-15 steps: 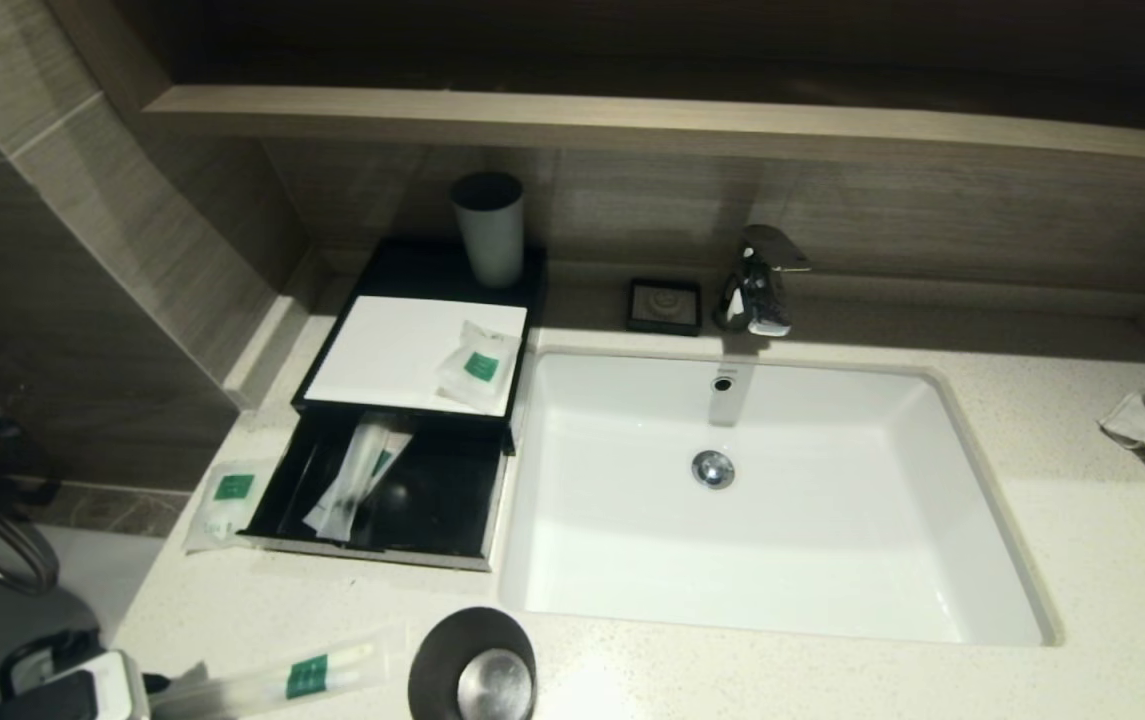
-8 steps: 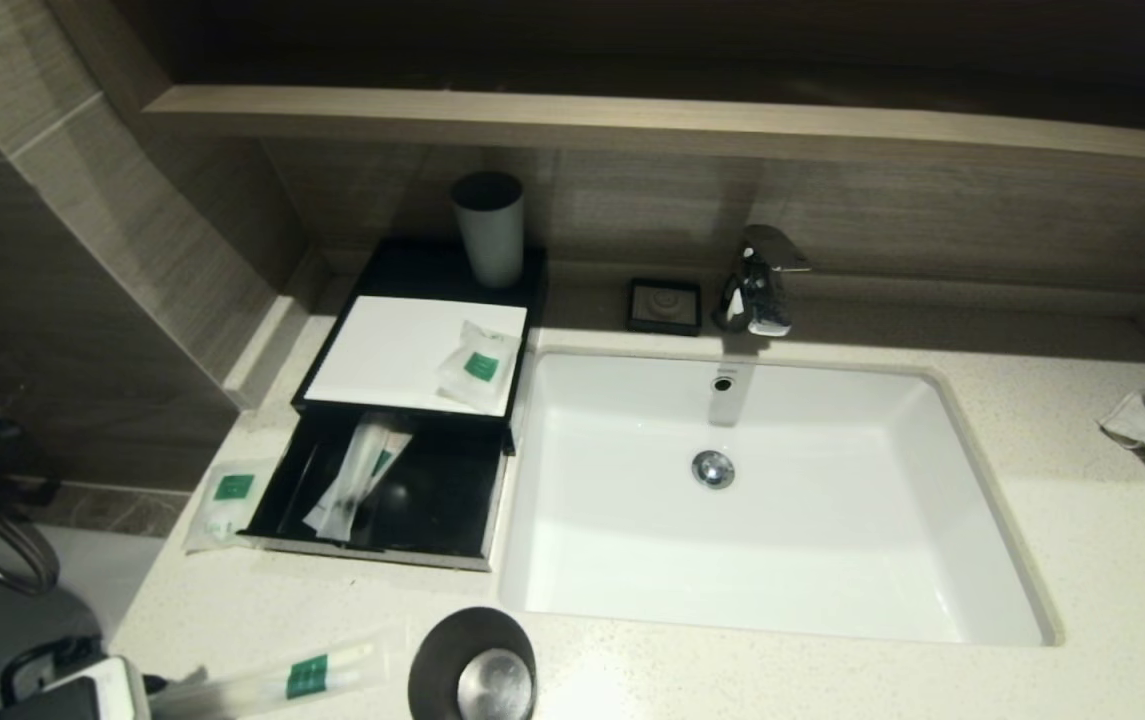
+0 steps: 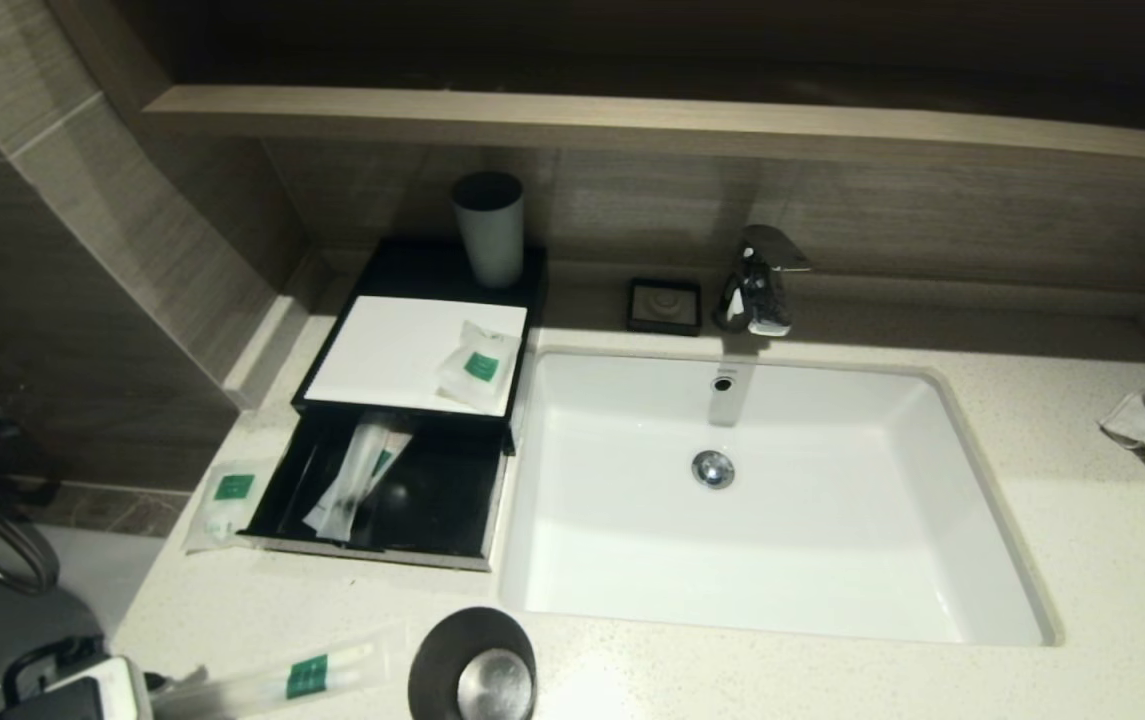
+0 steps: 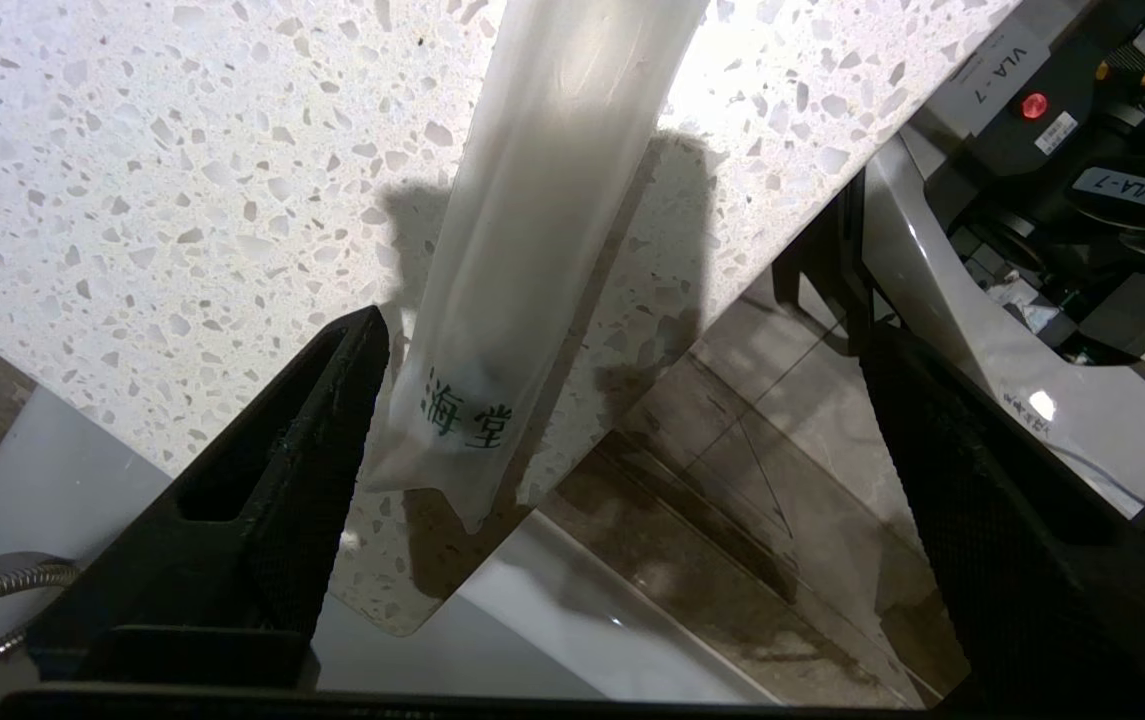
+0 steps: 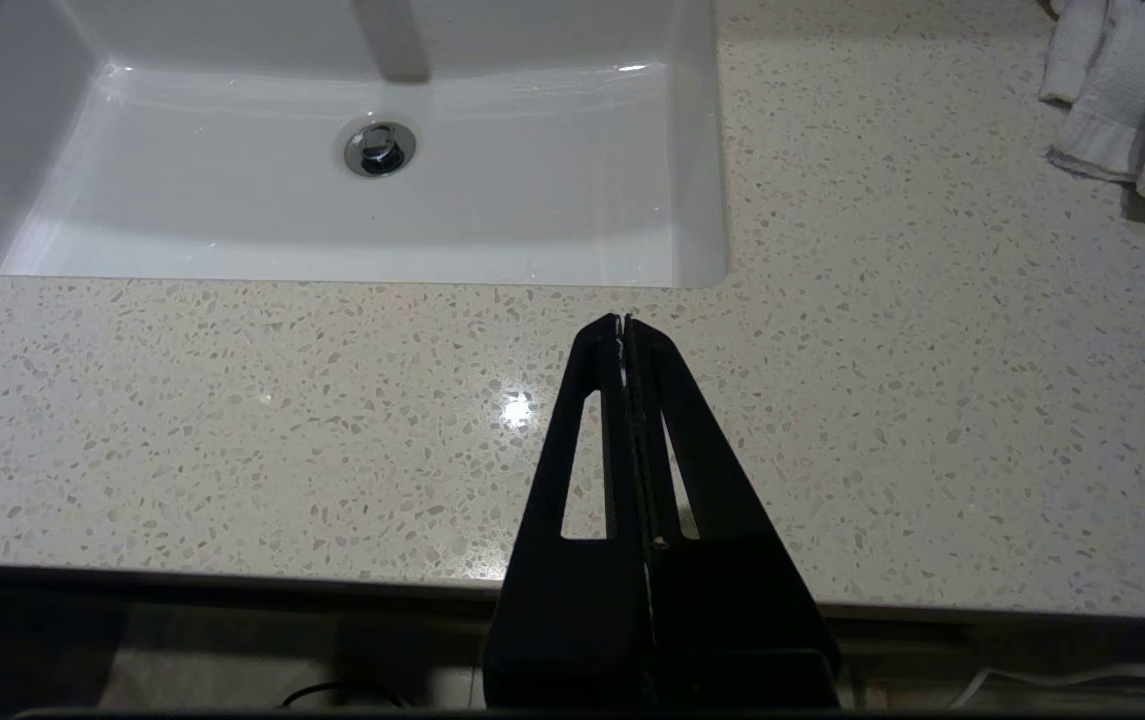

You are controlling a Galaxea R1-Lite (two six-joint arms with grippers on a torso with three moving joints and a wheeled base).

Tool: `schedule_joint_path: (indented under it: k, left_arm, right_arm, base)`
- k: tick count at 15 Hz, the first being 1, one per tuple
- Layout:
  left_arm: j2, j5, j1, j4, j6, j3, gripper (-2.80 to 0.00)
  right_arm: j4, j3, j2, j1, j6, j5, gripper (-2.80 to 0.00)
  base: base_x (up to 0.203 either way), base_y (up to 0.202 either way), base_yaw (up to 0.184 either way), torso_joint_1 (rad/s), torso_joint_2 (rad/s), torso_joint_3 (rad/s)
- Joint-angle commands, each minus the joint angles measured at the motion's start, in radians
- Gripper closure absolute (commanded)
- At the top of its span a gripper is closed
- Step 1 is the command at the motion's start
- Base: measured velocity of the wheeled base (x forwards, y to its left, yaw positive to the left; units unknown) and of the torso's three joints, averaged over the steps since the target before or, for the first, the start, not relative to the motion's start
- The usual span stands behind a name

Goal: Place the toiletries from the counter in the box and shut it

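- Fingers of the left gripper spread wide, nothing between them gripped; one finger sits just beside the printed end of the long sachet, possibly brushing its edge, the other well apart.
- That long sachet lies flat at the near left corner of the counter, its end reaching the counter edge, next to the black cup.
- Handling, judged: thin translucent film, very light, limp, likely slick on glossy stone. Best pinched across the narrow width near the overhanging end, where a finger can get beneath.
- Left arm low at the counter corner, gripper pointing along the sachet.
- Right gripper parked over the front of the counter, fingers pressed together, empty.
- Box: drawer open, two long sachets inside; a small sachet on its white top; another small one beside the drawer.
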Motion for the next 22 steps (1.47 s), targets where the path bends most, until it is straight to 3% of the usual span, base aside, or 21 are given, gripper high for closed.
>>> schedule_joint_path:
  k: [1, 2, 3, 22]
  left_arm:
    - [0.002, -0.003, 0.001, 0.000, 0.007, 0.000, -2.80]
    - [0.001, -0.003, 0.001, 0.000, 0.008, 0.002, -2.80]
    - [0.001, -0.003, 0.001, -0.002, 0.008, 0.002, 0.00]
    - [-0.056, -0.015, 0.001, 0.011, 0.006, 0.000, 0.00]
  right_arm:
    - [0.000, 0.000, 0.000, 0.000, 0.000, 0.000, 0.00]
    - [0.000, 0.000, 0.000, 0.000, 0.000, 0.000, 0.00]
    - [0.000, 0.000, 0.000, 0.000, 0.000, 0.000, 0.00]
    - [0.000, 0.000, 0.002, 0.000, 0.000, 0.000, 0.00]
  base:
    - [0.000, 0.000, 0.000, 0.000, 0.00, 0.000]
    - [0.000, 0.000, 0.000, 0.000, 0.00, 0.000]
    - [0.000, 0.000, 0.000, 0.000, 0.00, 0.000]
    - [0.000, 0.000, 0.000, 0.000, 0.00, 0.000]
